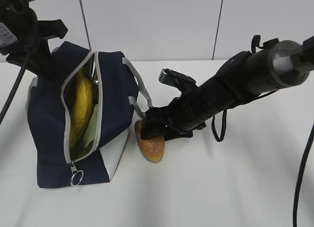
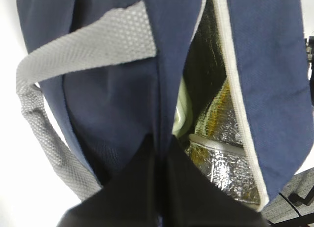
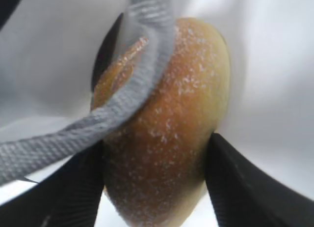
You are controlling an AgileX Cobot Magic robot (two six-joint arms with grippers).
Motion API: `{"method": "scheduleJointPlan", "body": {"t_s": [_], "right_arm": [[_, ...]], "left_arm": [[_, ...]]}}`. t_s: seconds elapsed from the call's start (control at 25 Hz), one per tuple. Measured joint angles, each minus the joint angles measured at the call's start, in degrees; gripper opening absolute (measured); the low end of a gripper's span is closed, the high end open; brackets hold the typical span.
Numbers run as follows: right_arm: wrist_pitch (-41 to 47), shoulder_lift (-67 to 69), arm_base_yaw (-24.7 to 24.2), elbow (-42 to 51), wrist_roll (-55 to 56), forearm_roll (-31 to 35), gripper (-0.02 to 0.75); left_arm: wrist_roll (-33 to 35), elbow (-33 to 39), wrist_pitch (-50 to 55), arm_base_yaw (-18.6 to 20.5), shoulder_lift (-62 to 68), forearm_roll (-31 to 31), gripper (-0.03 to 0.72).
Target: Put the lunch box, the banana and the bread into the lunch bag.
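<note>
Right gripper [image 3: 157, 187] jaws flank bread [image 3: 162, 133], touching; grey strap [image 3: 122, 97] across it may snag the lift; left gripper [image 2: 162, 187] clamps lunch bag [image 2: 113, 104] edge

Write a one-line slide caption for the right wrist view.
Bread roll between the right gripper's two dark fingers, with the lunch bag's grey strap draped across its top.

One navy lunch bag [image 1: 49, 124] is seen on the white table [image 1: 221, 187]. One banana [image 1: 81, 109] is counted inside it, and one bread roll [image 1: 152, 146] beside it. Two grey strap handles [image 1: 140, 84] are seen, one zipper pull ring [image 1: 76, 178], and two robot arms [image 1: 235, 89].
</note>
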Motion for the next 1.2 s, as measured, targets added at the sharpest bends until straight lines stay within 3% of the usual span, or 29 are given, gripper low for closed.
{"method": "scheduleJointPlan", "body": {"t_s": [0.48,0.72,1.2], "right_arm": [[4.4,-9.7,-9.5,0.0,9.1,-16.9,0.464],[4.8,-15.8,-12.1,0.0,10.3,-18.9,0.463],[5.1,-23.4,-12.5,-3.0,11.9,-22.6,0.463]], "left_arm": [[0.0,0.0,0.0,0.0,0.0,0.0,-0.002],[0.0,0.0,0.0,0.0,0.0,-0.1,-0.002],[0.0,0.0,0.0,0.0,0.0,-1.1,-0.002]]}}
